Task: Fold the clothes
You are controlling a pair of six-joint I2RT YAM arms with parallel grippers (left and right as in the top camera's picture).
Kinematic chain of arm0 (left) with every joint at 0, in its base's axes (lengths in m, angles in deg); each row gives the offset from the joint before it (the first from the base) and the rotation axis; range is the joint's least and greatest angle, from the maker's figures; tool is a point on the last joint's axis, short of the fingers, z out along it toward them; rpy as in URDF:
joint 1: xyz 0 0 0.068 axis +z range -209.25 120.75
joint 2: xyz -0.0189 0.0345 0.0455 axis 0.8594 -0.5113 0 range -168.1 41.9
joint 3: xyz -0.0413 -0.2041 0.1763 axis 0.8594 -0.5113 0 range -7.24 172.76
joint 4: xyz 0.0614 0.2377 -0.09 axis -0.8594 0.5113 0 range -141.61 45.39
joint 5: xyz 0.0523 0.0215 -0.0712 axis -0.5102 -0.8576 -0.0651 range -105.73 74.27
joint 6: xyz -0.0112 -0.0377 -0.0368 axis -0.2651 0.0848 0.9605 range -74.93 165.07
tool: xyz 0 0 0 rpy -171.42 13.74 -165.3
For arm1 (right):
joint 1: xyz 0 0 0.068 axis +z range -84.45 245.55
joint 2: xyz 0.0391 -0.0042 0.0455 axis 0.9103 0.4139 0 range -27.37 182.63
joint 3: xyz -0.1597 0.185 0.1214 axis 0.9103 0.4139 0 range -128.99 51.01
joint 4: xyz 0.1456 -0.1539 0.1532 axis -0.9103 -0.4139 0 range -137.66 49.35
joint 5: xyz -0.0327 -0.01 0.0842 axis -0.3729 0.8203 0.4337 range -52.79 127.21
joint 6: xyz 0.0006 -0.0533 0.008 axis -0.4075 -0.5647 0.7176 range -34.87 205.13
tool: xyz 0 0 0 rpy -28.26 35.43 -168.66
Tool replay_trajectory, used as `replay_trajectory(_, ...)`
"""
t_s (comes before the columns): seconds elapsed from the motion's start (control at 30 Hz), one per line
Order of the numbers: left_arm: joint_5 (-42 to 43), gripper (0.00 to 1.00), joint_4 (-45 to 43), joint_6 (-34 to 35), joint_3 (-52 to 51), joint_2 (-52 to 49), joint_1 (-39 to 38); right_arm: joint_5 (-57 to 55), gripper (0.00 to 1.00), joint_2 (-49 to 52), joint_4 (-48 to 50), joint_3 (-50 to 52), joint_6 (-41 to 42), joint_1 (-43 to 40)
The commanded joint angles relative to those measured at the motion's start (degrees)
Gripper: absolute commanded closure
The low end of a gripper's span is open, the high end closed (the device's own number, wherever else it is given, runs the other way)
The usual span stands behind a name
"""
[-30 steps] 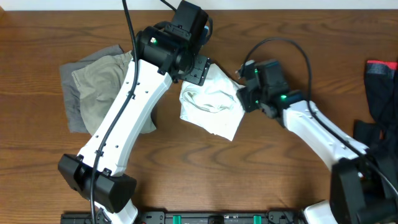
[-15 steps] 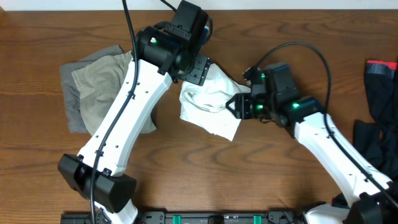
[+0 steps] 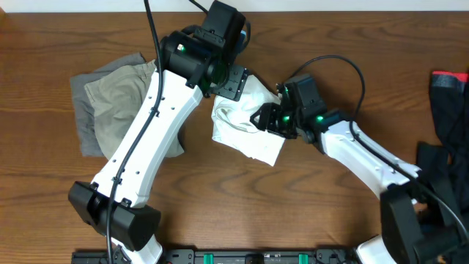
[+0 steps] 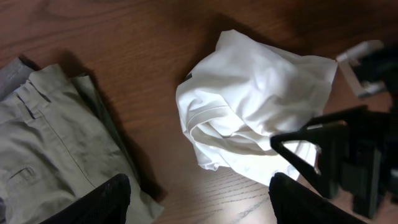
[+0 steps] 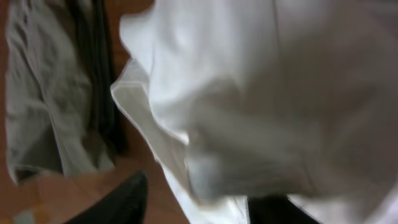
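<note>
T-shirt lies crumpled between the spread right jaws.

1. A crumpled white T-shirt is lying on the wooden table, near its middle
2. The right gripper is sitting over the white T-shirt's right edge
3. The left gripper is hanging at its far corner
4. Khaki shorts are lying on a grey piece at the left
5. Black garments are lying at the right edge

The left arm stretches far forward, its left gripper spread wide and facing down. The right gripper points leftward, fingers parted.
</note>
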Motion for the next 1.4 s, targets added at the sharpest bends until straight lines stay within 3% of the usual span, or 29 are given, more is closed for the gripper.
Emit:
replay_trajectory(0.0,-0.4,0.27,0.2,0.3,0.2,-0.2,0.2,-1.1,0.73,1.2,3.8,-0.5,2.4,0.4)
replay_trajectory(0.03,-0.4,0.27,0.2,0.3,0.3,-0.2,0.2,-1.4,0.85,1.2,5.7,-0.5,1.3,0.2)
replay_trajectory(0.07,-0.4,0.27,0.2,0.3,0.2,-0.2,0.2,-1.3,0.91,0.9,7.2,-0.5,0.4,-0.1)
replay_trajectory(0.2,-0.4,0.27,0.3,0.3,0.2,-0.2,0.2,-1.0,0.99,-1.7,8.2,-0.5,-0.8,-2.7)
replay_trajectory(0.53,-0.4,0.27,0.3,0.3,0.2,-0.2,0.2,-2.8,0.98,-5.2,4.0,-0.5,-10.1,-13.7)
replay_trajectory(0.83,-0.4,0.27,0.4,0.3,0.2,-0.2,0.2,-15.5,0.93,-4.8,3.9,-0.5,-14.3,-15.1)
replay_trajectory(0.93,-0.4,0.27,0.4,0.3,0.3,-0.2,0.2,-21.6,0.90,-4.4,3.9,-0.5,-14.5,-15.2)
replay_trajectory(1.03,-0.4,0.27,0.4,0.3,0.3,-0.2,0.2,-25.6,0.70,-4.2,4.0,-0.5,-15.5,-15.3)
replay_trajectory(1.13,-0.4,0.27,0.4,0.3,0.2,-0.2,0.2,-15.6,0.55,-4.9,4.1,-0.5,-20.7,-15.5)
replay_trajectory(1.3,-0.4,0.27,0.4,0.3,0.2,-0.2,0.2,6.0,0.50,-5.6,1.1,-0.5,-20.5,-15.7)
replay_trajectory(1.37,-0.4,0.27,0.4,0.3,0.2,-0.2,0.2,6.5,0.48,-5.6,-3.3,-0.5,-16.0,-15.3)
